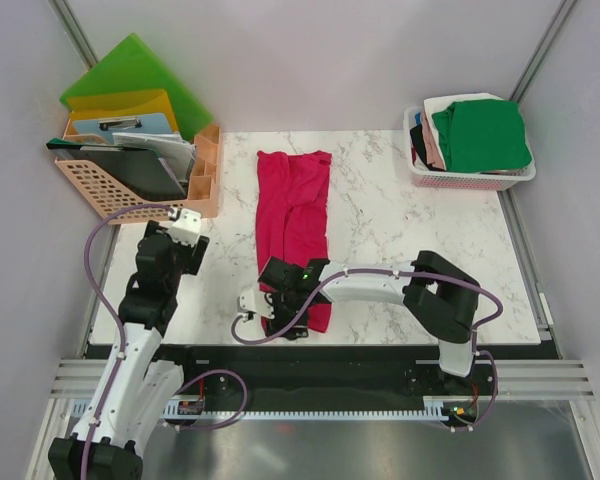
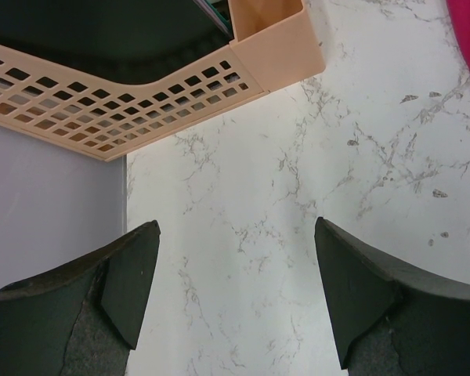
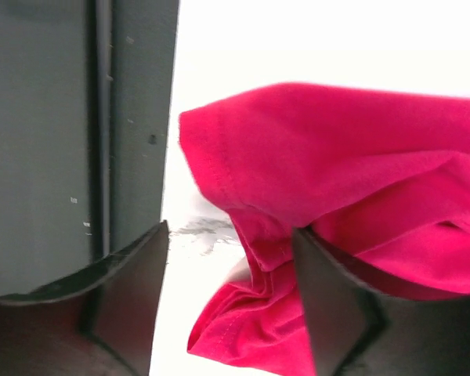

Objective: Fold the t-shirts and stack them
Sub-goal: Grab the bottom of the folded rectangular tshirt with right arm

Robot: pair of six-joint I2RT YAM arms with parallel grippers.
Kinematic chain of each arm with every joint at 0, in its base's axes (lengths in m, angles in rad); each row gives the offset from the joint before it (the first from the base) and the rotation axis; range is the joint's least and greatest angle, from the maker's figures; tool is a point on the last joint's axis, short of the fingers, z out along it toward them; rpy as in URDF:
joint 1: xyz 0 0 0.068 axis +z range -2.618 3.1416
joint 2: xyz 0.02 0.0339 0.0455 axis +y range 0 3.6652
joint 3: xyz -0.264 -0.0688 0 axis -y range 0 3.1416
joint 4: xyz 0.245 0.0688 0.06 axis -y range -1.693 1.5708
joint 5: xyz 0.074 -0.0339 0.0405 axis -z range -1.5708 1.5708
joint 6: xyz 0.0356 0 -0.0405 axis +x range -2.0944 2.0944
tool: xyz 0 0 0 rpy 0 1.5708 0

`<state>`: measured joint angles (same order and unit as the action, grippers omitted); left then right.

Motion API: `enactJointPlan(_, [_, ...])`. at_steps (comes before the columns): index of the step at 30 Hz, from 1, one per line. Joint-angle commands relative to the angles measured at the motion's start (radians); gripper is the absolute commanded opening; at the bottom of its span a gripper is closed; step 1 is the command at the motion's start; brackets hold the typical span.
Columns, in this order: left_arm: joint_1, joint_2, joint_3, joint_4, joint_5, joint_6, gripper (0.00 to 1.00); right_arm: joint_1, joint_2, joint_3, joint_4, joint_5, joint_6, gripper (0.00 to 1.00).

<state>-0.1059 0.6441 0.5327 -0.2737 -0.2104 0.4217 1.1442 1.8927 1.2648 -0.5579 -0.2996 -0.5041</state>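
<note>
**Right hand** (image 1: 277, 318): low over the near edge of the counter (image 1: 400, 250). The fingers stand apart and are not clamped on anything. In the wrist view, bare counter shows between the left finger (image 3: 125, 274) and the cloth.

**Crimson-pink t-shirt** (image 1: 293, 225): lies on the counter as a long narrow strip running away from the right hand. Its near end is bunched under and just ahead of that hand. A hemmed fold reaches into the gap, up against the right finger (image 3: 337, 298).

**Dark rail** (image 3: 63, 117): just on the near side of the right hand, along the counter's edge.

**Left hand** (image 1: 185, 225): fingers spread wide with nothing between them, only bare marble below. It is well apart from the crimson-pink t-shirt, which sits off to its right.

**File rack** (image 1: 140, 185): peach plastic with a lattice wall, just ahead of the left hand. A green folder (image 1: 130, 70) and a yellow folder (image 1: 120, 103) stand in it.

**Basket** (image 1: 470, 180): pink, at the far corner, far ahead and to the right of the right hand.

**Pile of t-shirts** (image 1: 432, 140): in the basket, with the green t-shirt (image 1: 480, 135) on top. White, beige-pink and black edges show below it.
</note>
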Motion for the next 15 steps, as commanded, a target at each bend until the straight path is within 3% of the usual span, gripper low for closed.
enactJointPlan(1, [0.008, 0.006, -0.005, 0.045, -0.001, 0.035, 0.87, 0.028, -0.027, 0.065, -0.034, -0.035, 0.004, 0.73])
enactJointPlan(3, [0.008, 0.002, -0.005, 0.045, 0.002, 0.037, 0.87, 0.034, -0.024, 0.08, -0.042, -0.045, 0.004, 0.8])
enactJointPlan(9, [0.008, -0.004, -0.025, 0.051, -0.006, 0.052, 0.87, 0.054, -0.034, 0.125, -0.079, -0.117, 0.041, 0.84])
enactJointPlan(11, [0.008, -0.001, -0.036, 0.056, -0.001, 0.048, 0.87, 0.058, -0.046, 0.143, -0.086, -0.131, 0.042, 0.95])
enactJointPlan(15, [0.008, -0.012, -0.045, 0.051, 0.011, 0.046, 0.87, 0.066, -0.102, 0.094, -0.027, -0.059, 0.024, 0.98])
